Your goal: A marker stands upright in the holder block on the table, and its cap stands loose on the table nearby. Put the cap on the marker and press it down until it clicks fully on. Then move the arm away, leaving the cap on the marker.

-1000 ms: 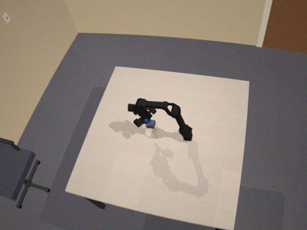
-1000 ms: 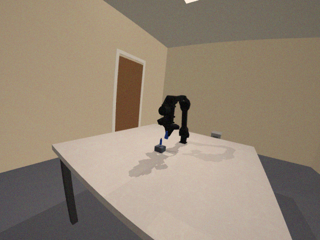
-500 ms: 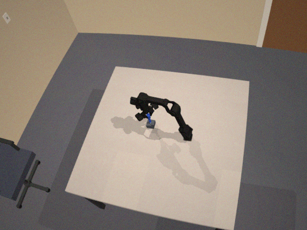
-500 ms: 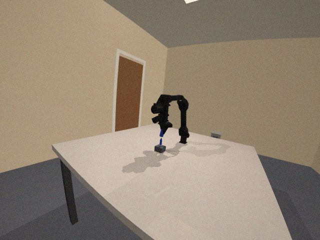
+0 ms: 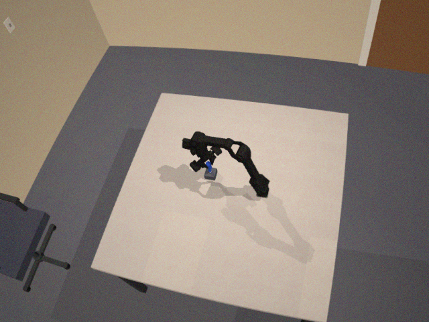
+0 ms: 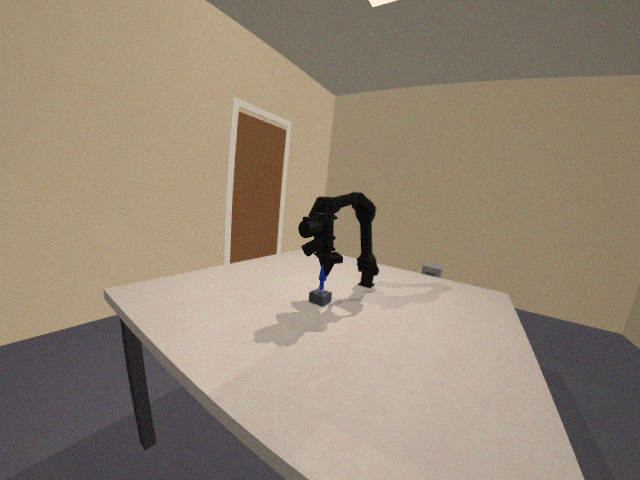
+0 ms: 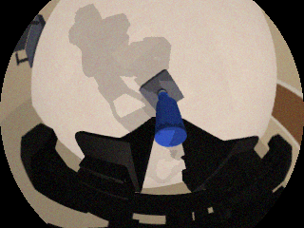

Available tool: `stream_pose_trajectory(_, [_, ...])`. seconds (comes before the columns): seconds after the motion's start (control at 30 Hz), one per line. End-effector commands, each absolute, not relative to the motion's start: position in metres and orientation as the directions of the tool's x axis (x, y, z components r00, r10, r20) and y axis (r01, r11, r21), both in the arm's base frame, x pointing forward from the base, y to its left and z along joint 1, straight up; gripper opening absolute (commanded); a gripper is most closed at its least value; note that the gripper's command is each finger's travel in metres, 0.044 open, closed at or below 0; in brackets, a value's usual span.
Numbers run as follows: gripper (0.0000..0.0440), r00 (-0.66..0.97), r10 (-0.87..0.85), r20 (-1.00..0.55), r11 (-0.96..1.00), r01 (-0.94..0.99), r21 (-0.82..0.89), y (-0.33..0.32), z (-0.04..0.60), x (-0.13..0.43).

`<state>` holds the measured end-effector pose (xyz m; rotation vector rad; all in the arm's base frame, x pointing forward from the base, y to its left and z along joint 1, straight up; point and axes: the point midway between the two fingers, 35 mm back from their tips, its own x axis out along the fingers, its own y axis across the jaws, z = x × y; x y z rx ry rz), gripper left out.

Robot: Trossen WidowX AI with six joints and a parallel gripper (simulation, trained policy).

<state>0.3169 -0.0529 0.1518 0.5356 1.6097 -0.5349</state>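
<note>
From here, the jaws (image 5: 208, 162) (image 6: 324, 267) are gripping the blue cap (image 5: 208, 164) (image 6: 323, 271) (image 7: 170, 128) over the marker (image 5: 210, 170) (image 6: 321, 285) (image 7: 162, 93); I can't tell if they touch. In the wrist view, the holder block (image 5: 209, 177) (image 6: 320, 298) (image 7: 175, 91) sits at twelve o'clock from the cap.

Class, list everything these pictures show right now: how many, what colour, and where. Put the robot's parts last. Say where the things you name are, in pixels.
Cap (image 7: 170, 124): one, blue, between the gripper's fingers, above the holder block.
Marker (image 6: 321, 284): one, blue, standing in the holder block under the cap.
Holder block (image 5: 210, 174) (image 6: 320, 297) (image 7: 172, 96): one, dark grey, on the table.
Table (image 5: 194, 242) (image 6: 392, 372): one, pale top, dark legs, under the arm.
Chair (image 5: 17, 235): one, dark blue-grey, beside the table.
Door (image 5: 401, 37) (image 6: 256, 191): one, brown, white frame, in a wall.
Arm (image 5: 254, 168) (image 6: 366, 237): one, black, on the table.
Gripper (image 7: 167, 121): one, black, shut on the cap.
</note>
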Motion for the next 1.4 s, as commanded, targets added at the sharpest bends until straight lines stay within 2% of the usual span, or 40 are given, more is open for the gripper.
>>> stream_pose_trajectory(0.0, [0.0,-0.12,0.049,-0.992,0.791,0.61,-0.034,-0.052,0.137,0.316])
stream_pose_trajectory(0.3, [0.0,-0.146,0.06,-0.987,0.808,0.588,-0.038,-0.053,0.112,0.314])
stream_pose_trajectory(0.47, [0.0131,-0.163,0.048,-0.985,0.813,0.58,-0.057,-0.055,0.1,0.313])
stream_pose_trajectory(0.77, [0.0145,-0.172,0.044,-0.984,0.826,0.56,-0.061,-0.056,0.094,0.31])
stream_pose_trajectory(0.9, [0.0174,-0.194,0.057,-0.979,0.829,0.556,-0.062,-0.053,0.093,0.302])
stream_pose_trajectory(1.0, [0.0228,-0.198,0.064,-0.978,0.831,0.553,-0.058,-0.052,0.097,0.298])
stream_pose_trajectory(1.27, [0.0434,-0.176,0.063,-0.982,0.837,0.545,-0.044,-0.051,0.102,0.292])
stream_pose_trajectory(1.37, [0.044,-0.148,0.059,-0.987,0.837,0.546,-0.032,-0.051,0.108,0.294])
